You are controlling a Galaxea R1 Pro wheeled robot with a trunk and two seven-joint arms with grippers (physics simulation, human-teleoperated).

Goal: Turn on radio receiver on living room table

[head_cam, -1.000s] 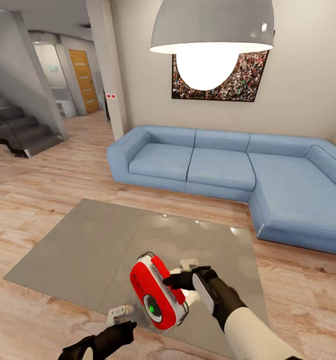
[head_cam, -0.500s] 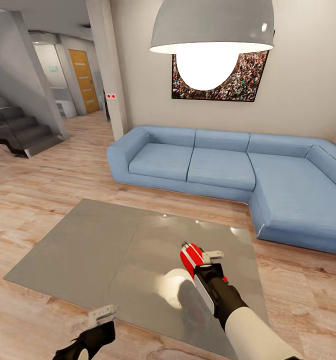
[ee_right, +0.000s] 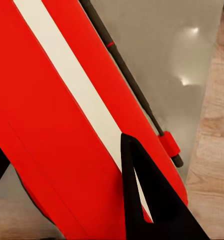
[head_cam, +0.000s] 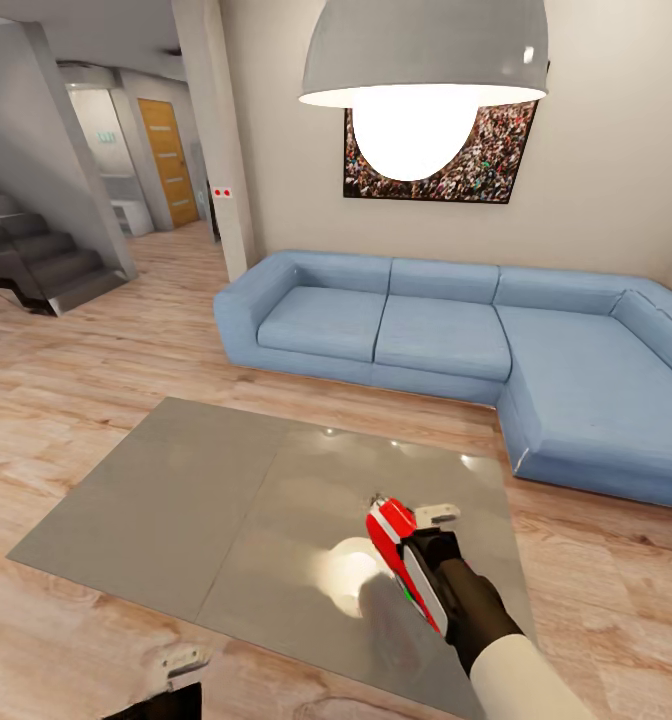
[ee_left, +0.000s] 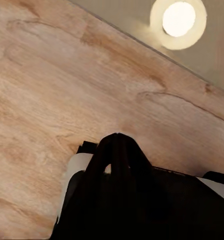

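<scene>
Right pincer [head_cam: 428, 545] grips the radio [head_cam: 391, 540] above the worktop's [head_cam: 196, 500] near right; left pincer [head_cam: 176, 662] state indeterminate.

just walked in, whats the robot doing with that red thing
The right gripper holds the red radio over the table, near its right end, turned edge-on to the head camera. In the right wrist view a dark finger lies against the radio's red and white side. The left gripper is low, off the table's near edge, over the wood floor. A blue sofa stands behind.
</scene>
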